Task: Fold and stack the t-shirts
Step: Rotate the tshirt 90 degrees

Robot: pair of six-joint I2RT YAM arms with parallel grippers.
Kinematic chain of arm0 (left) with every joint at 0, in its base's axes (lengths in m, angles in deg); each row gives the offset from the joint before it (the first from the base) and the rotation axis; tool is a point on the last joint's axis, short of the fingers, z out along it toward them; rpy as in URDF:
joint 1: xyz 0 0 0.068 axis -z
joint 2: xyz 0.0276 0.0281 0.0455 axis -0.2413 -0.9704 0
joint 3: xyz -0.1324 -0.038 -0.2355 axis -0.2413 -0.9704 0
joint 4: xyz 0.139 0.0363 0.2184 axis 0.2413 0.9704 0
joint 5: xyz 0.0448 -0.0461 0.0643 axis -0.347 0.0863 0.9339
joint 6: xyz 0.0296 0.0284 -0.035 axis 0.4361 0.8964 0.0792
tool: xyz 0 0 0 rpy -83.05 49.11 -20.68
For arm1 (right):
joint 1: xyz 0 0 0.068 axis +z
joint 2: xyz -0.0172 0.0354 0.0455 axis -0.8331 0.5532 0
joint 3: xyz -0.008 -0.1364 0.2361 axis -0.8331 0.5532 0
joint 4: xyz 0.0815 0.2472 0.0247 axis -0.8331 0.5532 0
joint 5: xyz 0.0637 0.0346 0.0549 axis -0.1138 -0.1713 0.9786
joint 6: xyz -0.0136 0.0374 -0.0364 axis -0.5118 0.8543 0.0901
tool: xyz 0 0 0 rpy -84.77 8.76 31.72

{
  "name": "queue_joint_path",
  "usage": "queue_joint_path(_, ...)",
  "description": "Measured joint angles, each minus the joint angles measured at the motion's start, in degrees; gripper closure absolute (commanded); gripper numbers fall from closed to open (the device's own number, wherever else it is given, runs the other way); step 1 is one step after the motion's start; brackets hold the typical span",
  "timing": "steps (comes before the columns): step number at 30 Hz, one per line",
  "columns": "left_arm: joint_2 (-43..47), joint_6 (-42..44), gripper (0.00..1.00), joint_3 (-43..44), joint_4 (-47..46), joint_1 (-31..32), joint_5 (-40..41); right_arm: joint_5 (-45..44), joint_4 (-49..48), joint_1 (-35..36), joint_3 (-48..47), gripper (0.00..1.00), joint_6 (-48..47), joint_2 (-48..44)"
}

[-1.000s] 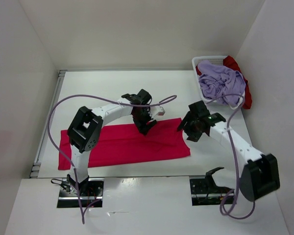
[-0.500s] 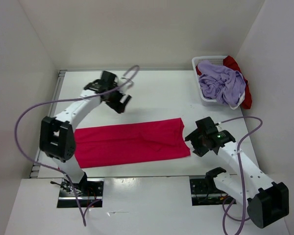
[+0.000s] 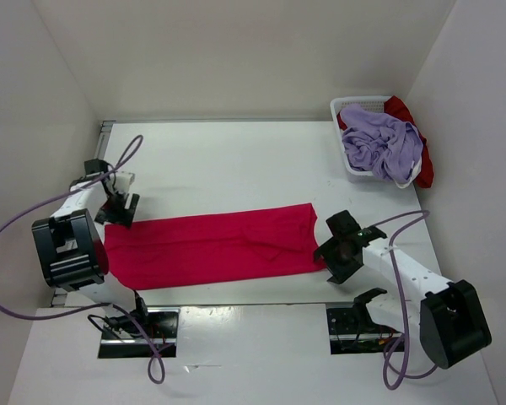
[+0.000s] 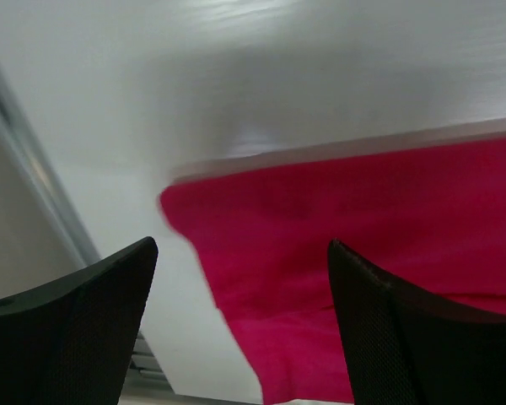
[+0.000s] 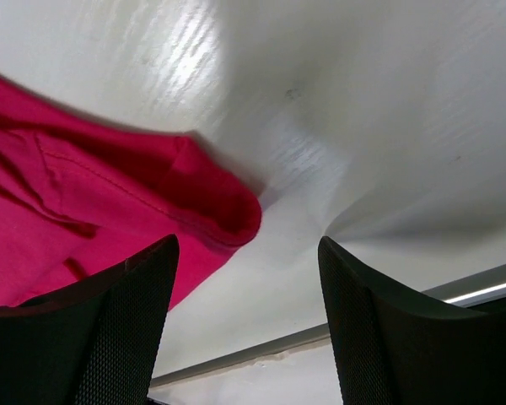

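Note:
A magenta-pink t-shirt (image 3: 215,245) lies folded into a long flat strip across the near middle of the table. My left gripper (image 3: 118,211) hovers open at the strip's far left corner, and in the left wrist view that pink corner (image 4: 320,253) shows between the spread fingers. Over the strip's right end my right gripper (image 3: 336,247) is open too; the right wrist view has the rolled pink edge (image 5: 211,198) just left of the gap. A lavender purple t-shirt (image 3: 378,145) fills the white basket (image 3: 341,108), with a dark red t-shirt (image 3: 425,164) draped over its right side.
The basket stands at the far right corner against the right wall. A metal rail (image 3: 83,211) runs along the table's left edge beside the left gripper. White walls close in the left, back and right. Purple cables (image 3: 34,211) loop from both arms.
The left gripper has swung from the shirt's middle out to its far left corner. The right gripper moved nearer, to the shirt's right end. The pink strip lies about as flat and long as before.

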Motion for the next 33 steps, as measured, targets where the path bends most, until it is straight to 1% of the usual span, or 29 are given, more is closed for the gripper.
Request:
queue_joint_path(4, -0.2, 2.6, 0.12, -0.1, -1.7, -5.9, 1.7, 0.7, -1.7, 0.2, 0.0, 0.28, -0.1, 1.2)
queue_joint_path(8, -1.7, 4.4, 0.12, -1.0, -4.0, -7.0, 3.0, 1.7, -2.0, 0.2, -1.8, 0.28, -0.9, 6.0)
queue_joint_path(11, -2.5, 4.9, 0.12, -2.4, -4.9, -7.1, 3.6, 2.0, -1.6, 0.2, -3.4, 0.41, -2.0, 9.0)
queue_joint_path(12, -2.6, 5.5, 0.12, -2.9, -5.0, -7.1, 3.7, 2.1, -1.5, 0.3, -3.7, 0.56, -2.2, 9.7)
queue_joint_path(16, -2.7, 6.0, 0.12, -3.3, -5.5, -7.6, 3.7, 2.5, -2.1, 0.3, -4.2, 0.92, -3.1, 11.5)
queue_joint_path(18, -2.7, 6.0, 0.12, -3.3, -5.6, -8.2, 3.5, 2.8, -2.8, 0.3, -5.1, 0.99, -3.5, 13.0)
queue_joint_path(20, -2.7, 6.0, 0.12, -3.3, -5.6, -9.0, 3.3, 3.1, -2.8, 0.3, -6.9, 1.0, -4.5, 15.2)
queue_joint_path(24, -2.7, 6.3, 0.12, -3.1, -5.1, -11.6, 3.0, 0.8, -3.0, 0.3, -14.3, 1.0, -8.1, 23.0)
queue_joint_path(29, -2.7, 7.6, 0.12, -2.6, -3.0, -13.8, 3.1, -1.8, -3.2, -0.9, -30.8, 1.0, -16.1, 38.6)
queue_joint_path(30, -2.6, 7.7, 0.12, -2.3, -2.0, -14.1, 3.1, -2.6, -2.3, -1.0, -36.6, 1.0, -18.5, 43.2)
queue_joint_path(31, -2.5, 7.8, 0.12, -2.1, -1.2, -14.1, 3.0, -3.0, -2.4, -1.0, -41.3, 0.98, -20.2, 46.5)
queue_joint_path(32, -2.5, 8.0, 0.12, -1.6, -0.2, -14.1, 2.8, -4.1, -1.9, -1.0, -47.0, 0.91, -22.0, 50.3)
queue_joint_path(33, -2.3, 8.4, 0.07, -1.0, 0.9, -14.1, 2.4, -5.3, -2.3, -1.0, -54.5, 0.82, -24.5, 55.6)
